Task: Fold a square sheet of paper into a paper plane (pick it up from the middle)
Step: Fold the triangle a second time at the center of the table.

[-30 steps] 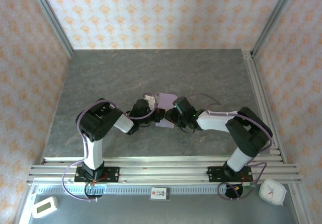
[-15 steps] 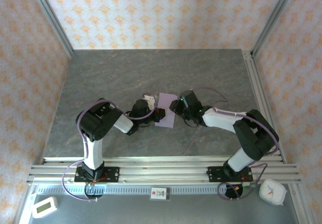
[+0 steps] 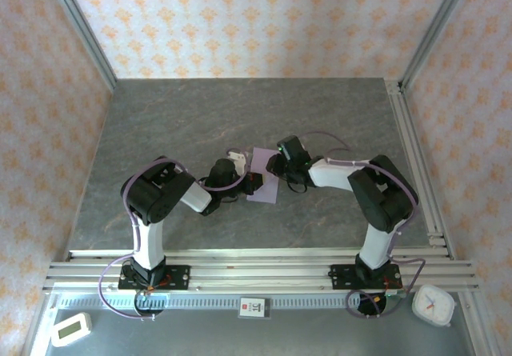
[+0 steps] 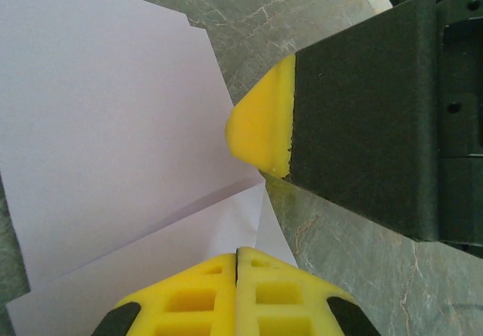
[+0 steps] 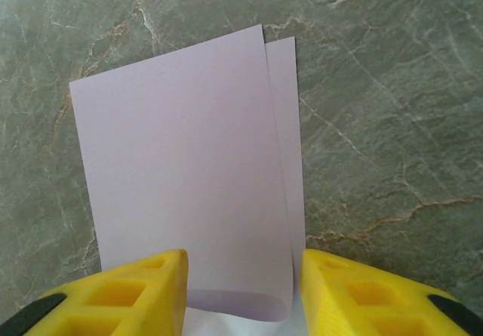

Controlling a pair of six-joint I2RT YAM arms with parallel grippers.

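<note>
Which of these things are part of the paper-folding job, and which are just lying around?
Part of the job: the lilac paper, already folded over; the left hand; the right hand.
Just lying about: the white timer, the small clock and the label card, all at the near edge.

The sheet of paper point(image 5: 181, 177) looks matt and smooth, the table point(image 5: 392, 87) stone-veined.

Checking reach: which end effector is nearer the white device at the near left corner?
Left. The left end effector is at the sheet's left edge, beyond the device; the right end effector is across the sheet, farther off.
</note>
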